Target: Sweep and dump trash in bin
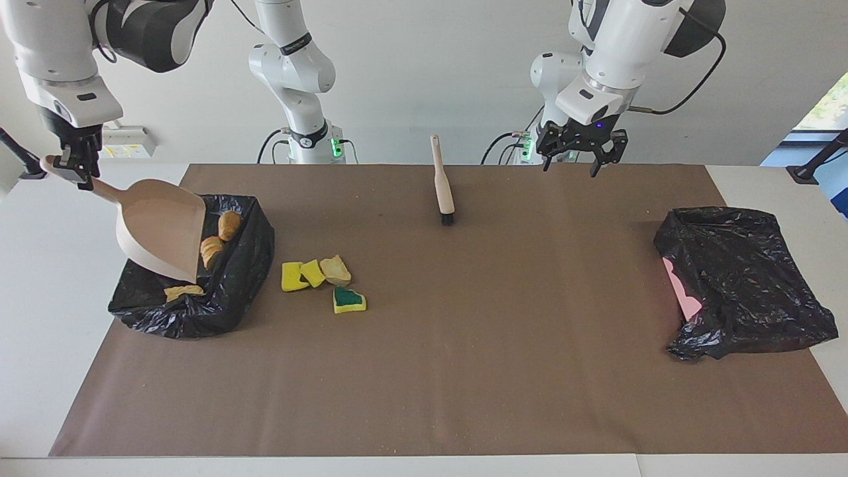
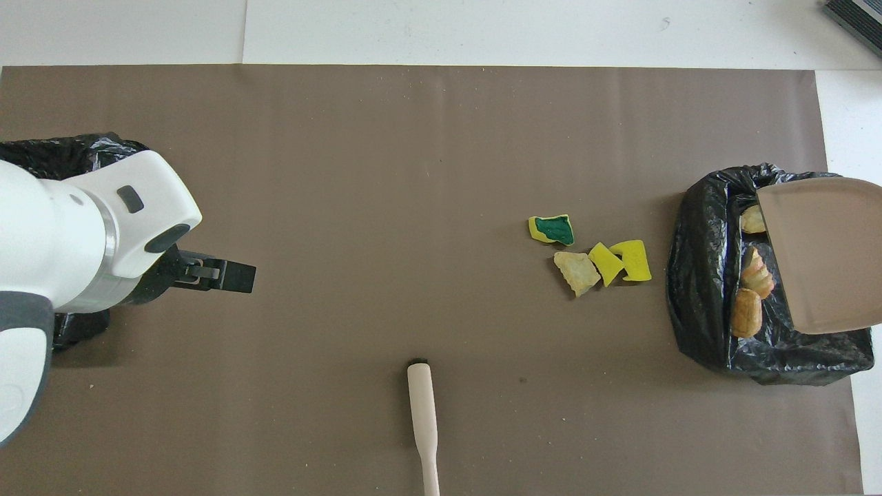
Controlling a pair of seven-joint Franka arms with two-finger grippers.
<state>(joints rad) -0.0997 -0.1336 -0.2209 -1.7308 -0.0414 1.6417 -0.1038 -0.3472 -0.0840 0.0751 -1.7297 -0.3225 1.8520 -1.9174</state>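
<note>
My right gripper [image 1: 70, 168] is shut on the handle of the pale pink dustpan [image 1: 162, 228], which tilts steeply over the black-bagged bin [image 1: 232, 291]. The pan's face is bare in the overhead view [image 2: 823, 255]. Three golden-brown pastries [image 1: 228, 225] [image 1: 212, 250] [image 1: 182, 290] lie in the bin [image 2: 703, 275]. Yellow sponge chunks [image 1: 291, 276], a beige bread chunk [image 1: 336, 269] and a green-topped sponge chunk [image 1: 348, 300] lie on the brown mat beside the bin. The cream-handled brush [image 1: 442, 185] lies alone near the robots. My left gripper [image 1: 575, 149] is open, empty and raised.
A second black bag [image 1: 742, 281] with a pink edge showing lies at the left arm's end of the table. The brown mat [image 1: 464, 364] covers most of the white table. The left arm's body hides part of that bag in the overhead view [image 2: 62, 151].
</note>
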